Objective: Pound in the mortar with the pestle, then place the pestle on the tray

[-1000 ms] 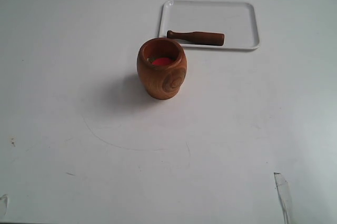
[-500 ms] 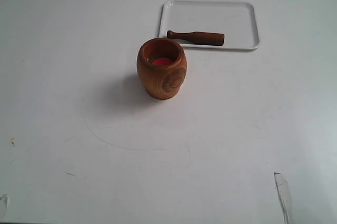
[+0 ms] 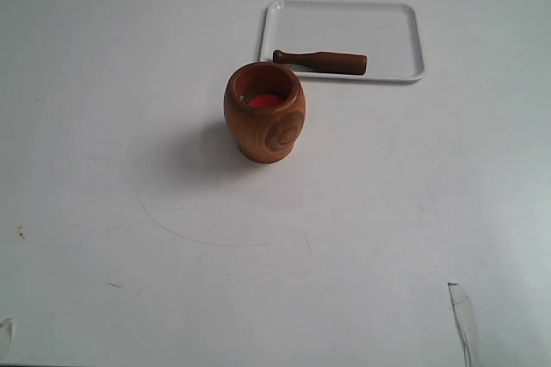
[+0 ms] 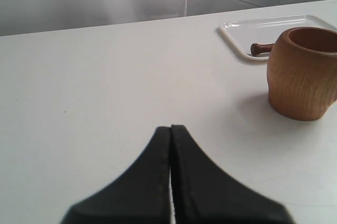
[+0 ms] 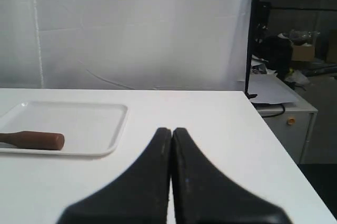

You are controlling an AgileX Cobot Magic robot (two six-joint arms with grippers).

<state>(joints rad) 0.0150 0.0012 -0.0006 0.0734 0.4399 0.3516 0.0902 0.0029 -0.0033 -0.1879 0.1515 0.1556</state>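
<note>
We start at the left gripper (image 4: pixel 170 127): its two black fingers (image 4: pixel 152 182) are pressed flat together, closed on nothing, and it hovers low over the white table (image 3: pixel 172 255). The mortar (image 4: pixel 303 74) is ahead of it, toward the other arm's side and well apart from the fingertips. It stands upright on the table. Past the mortar from this gripper we see a corner of the tray (image 4: pixel 237 29), with the small knob end of the pestle (image 4: pixel 260 48) peeking out from behind the mortar's wall.

The right gripper (image 5: pixel 171 129) is the same, fingers (image 5: pixel 195 187) shut tight together with nothing between them. The tray (image 5: pixel 113 129) is ahead of it, toward the left arm's side and well apart. The pestle (image 5: pixel 32 140) lies flat in it with its thick end the closer end to this gripper. Behind the table edge hangs a white curtain (image 5: pixel 142 29).

In the exterior view the mortar (image 3: pixel 264 114) sits near the tray's (image 3: pixel 344 22) corner and shows red inside and a ring mark on its side. The pestle (image 3: pixel 320 60) lies inside the tray along the rim nearest the mortar, apart from the mortar itself. We can't tell whether the pestle touches that rim. A faint curved scratch (image 3: pixel 185 236) marks the table on the side of the mortar away from the tray.
</note>
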